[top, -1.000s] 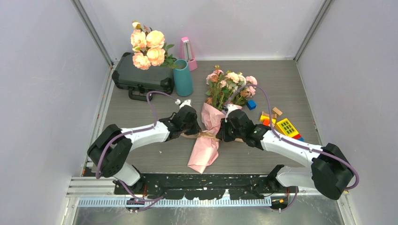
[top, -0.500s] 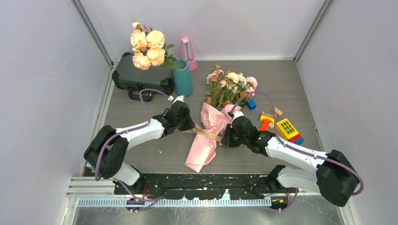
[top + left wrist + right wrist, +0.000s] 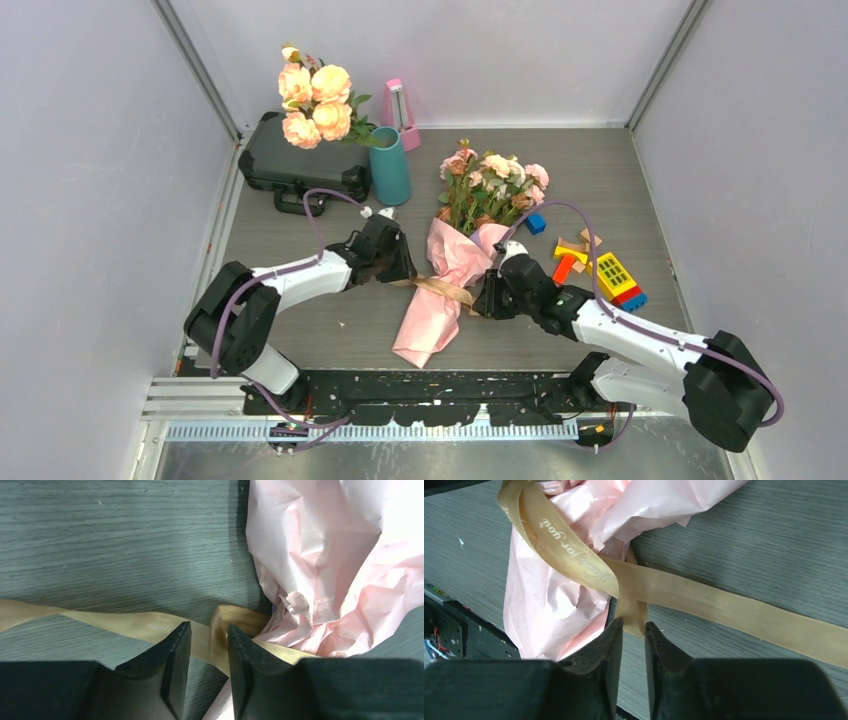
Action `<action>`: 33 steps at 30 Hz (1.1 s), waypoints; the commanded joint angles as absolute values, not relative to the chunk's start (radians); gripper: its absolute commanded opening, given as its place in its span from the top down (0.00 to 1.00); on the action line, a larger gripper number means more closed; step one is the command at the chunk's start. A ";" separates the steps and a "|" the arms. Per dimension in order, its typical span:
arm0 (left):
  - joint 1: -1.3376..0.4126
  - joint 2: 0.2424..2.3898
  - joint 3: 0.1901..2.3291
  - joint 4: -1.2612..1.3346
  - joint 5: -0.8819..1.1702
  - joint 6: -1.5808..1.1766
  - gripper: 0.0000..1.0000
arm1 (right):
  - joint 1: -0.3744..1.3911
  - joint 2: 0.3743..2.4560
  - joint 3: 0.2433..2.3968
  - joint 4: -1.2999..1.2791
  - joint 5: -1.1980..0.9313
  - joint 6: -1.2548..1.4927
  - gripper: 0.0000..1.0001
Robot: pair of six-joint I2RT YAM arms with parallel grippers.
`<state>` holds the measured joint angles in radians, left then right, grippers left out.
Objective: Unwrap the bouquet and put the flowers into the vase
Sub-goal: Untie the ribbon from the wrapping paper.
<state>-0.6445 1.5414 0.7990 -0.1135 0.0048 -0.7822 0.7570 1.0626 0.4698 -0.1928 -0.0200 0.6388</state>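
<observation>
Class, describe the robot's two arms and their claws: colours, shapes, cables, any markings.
The left arm and right arm match: smooth white link covers between bulky, rounded black joints. A purple cable loops along each arm to its wrist. The left claw and right claw each have two matte black, wedge-shaped fingers. No markings show on them.

Ribbon (image 3: 125,625) tails beyond wrist-view edges; lower stems (image 3: 466,212) within the paper (image 3: 425,330)

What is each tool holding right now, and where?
Nothing is clamped: left tool and right tool stand slightly open, each straddling the flat tan ribbon beside the pink crinkled paper wrap.
</observation>
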 commanded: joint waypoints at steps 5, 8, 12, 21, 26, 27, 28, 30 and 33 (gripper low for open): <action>-0.637 1.392 0.851 -0.239 -0.033 -0.715 0.51 | 0.758 0.956 0.517 -0.270 0.052 0.617 0.55; -0.639 1.347 0.832 -0.253 -0.020 -0.727 0.46 | 0.758 0.934 0.536 -0.288 0.060 0.609 0.50; -0.650 1.297 0.776 -0.229 -0.006 -0.805 0.43 | 0.757 0.940 0.561 -0.291 0.071 0.604 0.46; -0.696 1.281 0.689 -0.082 0.068 -0.936 0.42 | 0.755 1.075 0.628 -0.245 0.044 0.598 0.45; -0.702 1.295 0.671 -0.030 0.084 -0.965 0.43 | 0.753 1.132 0.649 -0.220 0.039 0.608 0.45; -0.705 1.301 0.670 -0.020 0.086 -0.967 0.44 | 0.753 1.145 0.649 -0.215 0.036 0.608 0.45; -0.707 1.305 0.670 -0.013 0.088 -0.970 0.45 | 0.753 1.156 0.649 -0.203 0.034 0.612 0.45; -0.710 1.320 0.671 -0.006 0.092 -0.980 0.48 | 0.753 1.171 0.649 -0.187 0.028 0.616 0.45; -0.716 1.343 0.672 0.033 0.096 -0.991 0.49 | 0.753 1.192 0.650 -0.172 0.022 0.618 0.47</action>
